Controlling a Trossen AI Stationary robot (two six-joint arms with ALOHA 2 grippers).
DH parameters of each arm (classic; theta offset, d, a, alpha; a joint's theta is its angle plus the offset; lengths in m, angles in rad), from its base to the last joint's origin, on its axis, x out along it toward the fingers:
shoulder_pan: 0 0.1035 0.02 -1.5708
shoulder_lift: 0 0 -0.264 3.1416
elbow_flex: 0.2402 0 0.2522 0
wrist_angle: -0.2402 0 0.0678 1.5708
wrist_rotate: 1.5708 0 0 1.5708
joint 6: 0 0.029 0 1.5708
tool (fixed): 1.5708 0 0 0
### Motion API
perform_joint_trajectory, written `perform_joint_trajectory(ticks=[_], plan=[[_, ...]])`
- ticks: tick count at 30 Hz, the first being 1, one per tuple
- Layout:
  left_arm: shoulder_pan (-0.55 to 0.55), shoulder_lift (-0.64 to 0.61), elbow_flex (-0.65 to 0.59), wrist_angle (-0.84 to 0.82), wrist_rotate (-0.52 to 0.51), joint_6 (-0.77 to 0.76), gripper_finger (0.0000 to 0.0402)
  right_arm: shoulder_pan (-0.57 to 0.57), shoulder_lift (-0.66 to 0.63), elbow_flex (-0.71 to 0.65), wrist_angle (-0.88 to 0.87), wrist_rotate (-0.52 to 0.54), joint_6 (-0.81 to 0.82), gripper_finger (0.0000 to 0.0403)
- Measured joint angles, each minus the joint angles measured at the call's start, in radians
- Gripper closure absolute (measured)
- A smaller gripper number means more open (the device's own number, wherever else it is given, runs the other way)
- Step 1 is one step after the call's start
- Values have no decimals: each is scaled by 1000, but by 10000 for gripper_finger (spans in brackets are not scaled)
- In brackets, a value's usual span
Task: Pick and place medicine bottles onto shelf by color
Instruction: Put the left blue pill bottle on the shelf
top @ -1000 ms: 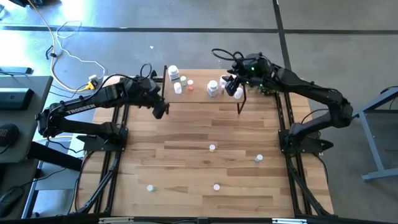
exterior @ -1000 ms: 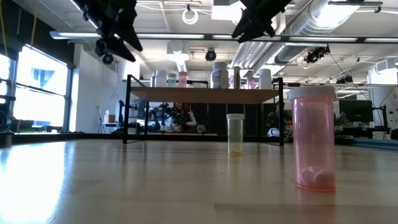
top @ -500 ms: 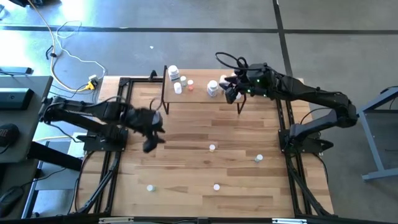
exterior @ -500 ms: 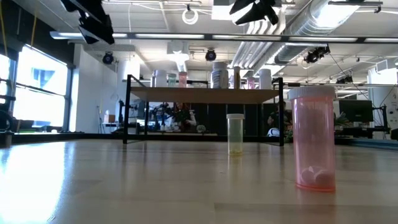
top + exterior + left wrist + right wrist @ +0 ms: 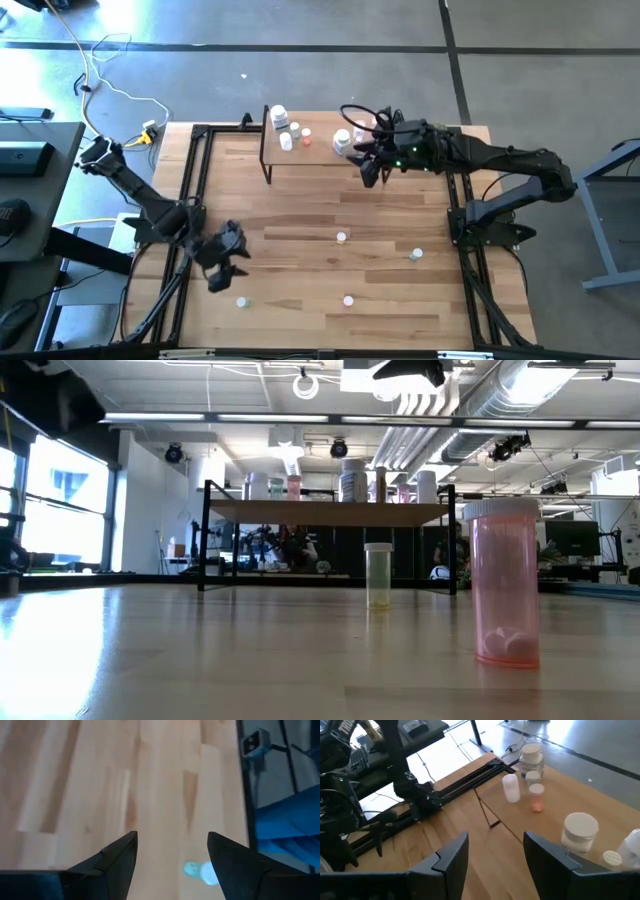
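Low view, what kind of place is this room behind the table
Probably a lab or industrial workspace: exposed ceiling ducts and strip lights overhead, a monitor at the right, and a wood table with a pink pill bottle before a small shelf.

Bottles [image 5: 284, 128] on shelf [image 5: 320, 152], others [image 5: 342, 238] before.
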Motion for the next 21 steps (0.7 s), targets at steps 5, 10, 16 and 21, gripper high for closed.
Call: perform_joint_trajectory(ticks=[5,10,16,21], plan=[[-109,0,-33,46,-49,-82,170,16,0,0,0,20,0,222],[-184,18,-47,69,-90,-121,170,21,0,0,0,52,0,222],[-251,104,-47,134,-116,-107,170,20,0,0,-6,59,0,222],[-283,193,-47,175,-130,-106,170,20,0,0,-20,68,0,222]])
